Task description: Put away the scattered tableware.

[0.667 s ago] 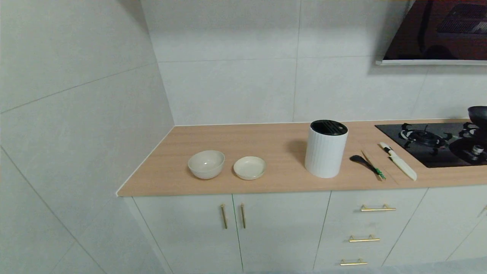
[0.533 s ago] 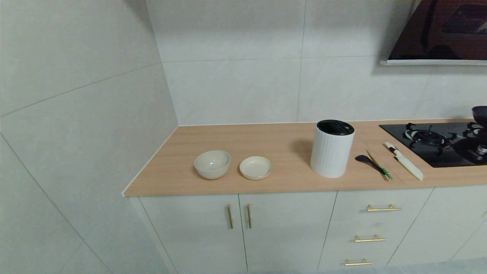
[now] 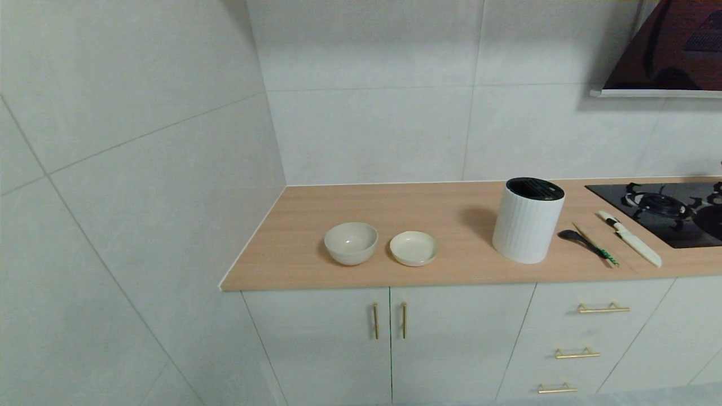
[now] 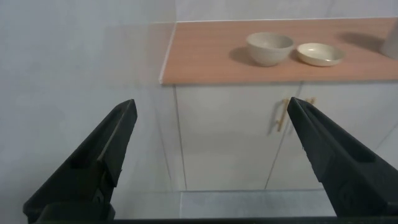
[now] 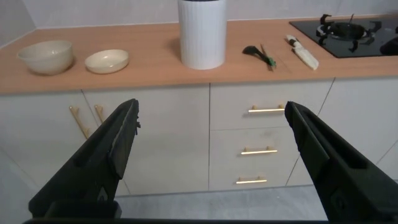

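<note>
The scattered tableware lies at the right end of the worktop [image 3: 316, 270]: a black spoon [image 3: 571, 235], a pair of chopsticks [image 3: 595, 246] touching or crossing it, and a white-handled knife [image 3: 630, 246] just beside them, close to the gas hob [image 3: 665, 211]. Left of these stands a tall white ribbed holder [image 3: 527, 221] with a dark slotted top. Farther left sit a cream bowl [image 3: 351, 242] and a shallow cream dish [image 3: 414, 248], near each other but apart. The left gripper [image 4: 210, 106] hangs low in front of the cabinet, its jaws spread wide and holding nothing, well short of the worktop edge, with the bowl and dish up beyond them. The right gripper [image 5: 210, 107] is likewise low before the cabinet fronts, jaws wide apart and empty. The holder is straight beyond them, and the spoon, chopsticks and knife are farther off toward the hob. Nothing lies between the cutlery and the worktop's front edge, while the holder stands between the cutlery and the two cream dishes. The head view takes in the tiled corner wall [image 3: 141, 141] and the dark range hood [image 3: 671, 51] above the hob. The right wrist view looks onto the drawer fronts with their brass handles [image 5: 267, 109]. The left wrist view takes in the cabinet doors [image 4: 230, 137] down to the floor [image 4: 249, 202].
</note>
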Robot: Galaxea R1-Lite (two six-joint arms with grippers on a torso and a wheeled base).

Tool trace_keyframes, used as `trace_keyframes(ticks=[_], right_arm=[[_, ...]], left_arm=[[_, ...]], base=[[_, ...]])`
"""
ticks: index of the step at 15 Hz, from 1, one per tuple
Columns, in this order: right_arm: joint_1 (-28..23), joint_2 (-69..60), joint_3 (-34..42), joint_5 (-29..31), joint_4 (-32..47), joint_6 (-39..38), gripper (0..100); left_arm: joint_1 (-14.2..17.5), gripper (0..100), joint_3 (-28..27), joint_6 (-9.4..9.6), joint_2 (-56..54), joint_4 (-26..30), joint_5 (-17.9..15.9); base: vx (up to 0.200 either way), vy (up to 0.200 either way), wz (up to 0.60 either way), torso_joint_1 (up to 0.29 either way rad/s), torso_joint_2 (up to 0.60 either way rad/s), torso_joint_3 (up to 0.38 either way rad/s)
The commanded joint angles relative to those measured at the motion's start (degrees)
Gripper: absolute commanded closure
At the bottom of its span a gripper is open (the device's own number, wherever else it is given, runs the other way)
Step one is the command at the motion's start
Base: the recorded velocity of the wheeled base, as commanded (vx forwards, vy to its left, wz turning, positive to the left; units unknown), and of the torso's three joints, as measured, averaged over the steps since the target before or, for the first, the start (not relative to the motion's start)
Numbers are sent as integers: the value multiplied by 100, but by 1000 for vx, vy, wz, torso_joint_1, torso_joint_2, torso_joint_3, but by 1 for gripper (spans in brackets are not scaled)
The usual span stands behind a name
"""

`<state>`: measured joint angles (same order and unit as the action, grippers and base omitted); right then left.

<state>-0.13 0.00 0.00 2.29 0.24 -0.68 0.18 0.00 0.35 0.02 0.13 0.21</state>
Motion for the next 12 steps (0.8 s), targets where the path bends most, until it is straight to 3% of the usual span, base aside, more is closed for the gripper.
trace_keyframes(ticks=[1,12], right_arm=[[5,9,0,-1,2,-2,0],[5,0,0,-1,2,-11,0]], left_arm=[[-1,0,0,0,-2,-5,-3],[-1,0,0,0,-2,-5,-3]], base=[[0,0,0,0,0,0],[0,0,0,-9,18,9]])
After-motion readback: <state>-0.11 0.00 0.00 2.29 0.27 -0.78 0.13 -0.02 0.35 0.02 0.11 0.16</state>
